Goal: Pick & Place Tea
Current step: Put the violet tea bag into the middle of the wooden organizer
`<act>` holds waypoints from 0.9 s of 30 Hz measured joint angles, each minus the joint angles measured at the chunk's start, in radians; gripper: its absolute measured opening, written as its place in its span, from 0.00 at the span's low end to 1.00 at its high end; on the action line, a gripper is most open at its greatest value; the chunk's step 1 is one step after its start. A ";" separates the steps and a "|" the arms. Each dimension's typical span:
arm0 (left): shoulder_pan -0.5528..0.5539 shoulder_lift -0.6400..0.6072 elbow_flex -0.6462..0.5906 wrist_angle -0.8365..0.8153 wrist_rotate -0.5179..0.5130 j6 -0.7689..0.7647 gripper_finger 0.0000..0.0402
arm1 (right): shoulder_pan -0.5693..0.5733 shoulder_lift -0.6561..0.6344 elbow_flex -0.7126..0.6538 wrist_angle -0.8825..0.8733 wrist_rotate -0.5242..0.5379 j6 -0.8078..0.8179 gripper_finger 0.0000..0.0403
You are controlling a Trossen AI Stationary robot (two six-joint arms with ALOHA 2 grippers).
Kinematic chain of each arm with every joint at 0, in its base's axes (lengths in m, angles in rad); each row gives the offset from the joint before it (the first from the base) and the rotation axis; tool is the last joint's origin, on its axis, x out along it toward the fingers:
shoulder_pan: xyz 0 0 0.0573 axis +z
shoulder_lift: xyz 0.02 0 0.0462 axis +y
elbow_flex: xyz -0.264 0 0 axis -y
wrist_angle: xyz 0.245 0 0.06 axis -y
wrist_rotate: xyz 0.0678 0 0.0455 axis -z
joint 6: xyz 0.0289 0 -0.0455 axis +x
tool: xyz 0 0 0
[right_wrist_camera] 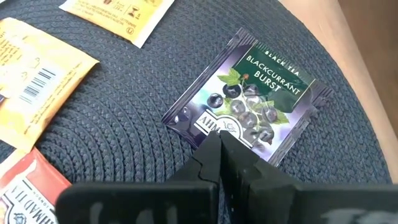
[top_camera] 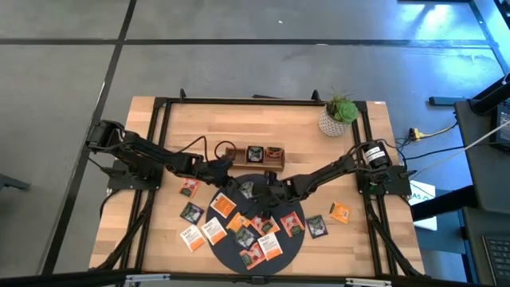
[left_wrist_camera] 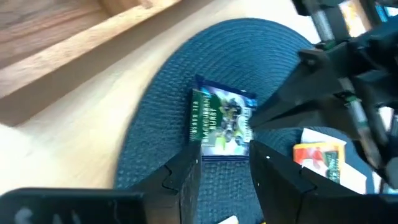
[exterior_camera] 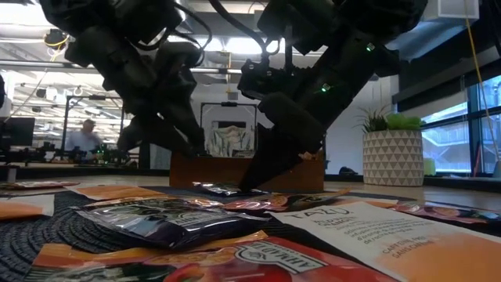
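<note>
I see the wooden tray [top_camera: 254, 155] at upper centre of the high view, with a dark sachet lying in its middle compartment and something reddish in the right one; I cannot tell what the left compartment holds. Below it the dark round mat [top_camera: 256, 226] carries most of the tea sachets [top_camera: 222, 205], orange, red, black and white; a few more are scattered on the bench [top_camera: 159, 119] to the lower left and lower right of the mat. A potted plant [top_camera: 338, 116] stands at the upper right of the bench, well apart from the arms.

At the mat's upper edge lies a blackcurrant sachet [right_wrist_camera: 249, 104], flat, with both arms crowding over it. My left end effector [left_wrist_camera: 224, 171] hangs just beside it with fingers spread, holding nothing. My right end effector [right_wrist_camera: 219, 142] has its fingers pressed together, tips down on the sachet's near edge, touching but not pinching it as far as I can see.
</note>
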 joint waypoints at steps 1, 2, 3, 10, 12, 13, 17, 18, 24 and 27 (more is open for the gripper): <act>0.000 0.000 -0.004 0.000 -0.006 -0.005 0.33 | 0.000 0.000 -0.001 0.002 0.000 -0.001 0.03; 0.000 0.000 -0.006 0.000 -0.011 -0.011 0.33 | 0.000 0.000 -0.001 0.003 0.000 -0.001 0.03; 0.000 0.000 -0.008 0.000 -0.015 -0.016 0.33 | 0.000 0.000 -0.001 0.004 0.000 -0.001 0.03; 0.000 0.055 -0.009 0.024 -0.013 -0.039 0.33 | 0.000 0.000 -0.002 0.004 -0.001 -0.001 0.03; 0.000 0.084 -0.009 0.039 -0.013 -0.046 0.33 | 0.000 0.000 -0.002 0.004 -0.002 -0.001 0.03; 0.000 0.098 -0.009 0.049 -0.014 -0.047 0.33 | 0.000 0.000 -0.002 0.004 -0.002 -0.001 0.03; 0.000 0.140 -0.009 0.104 -0.013 -0.049 0.33 | 0.000 0.000 -0.002 0.004 -0.004 -0.001 0.03; 0.000 0.150 -0.009 0.116 -0.013 -0.049 0.33 | 0.000 0.000 -0.002 0.004 -0.004 -0.001 0.03; 0.001 0.191 -0.008 0.165 -0.011 -0.067 0.33 | 0.000 0.000 -0.002 0.004 -0.004 -0.001 0.03; 0.001 0.204 -0.008 0.199 0.001 -0.063 0.33 | 0.000 0.000 -0.002 0.003 -0.004 -0.001 0.03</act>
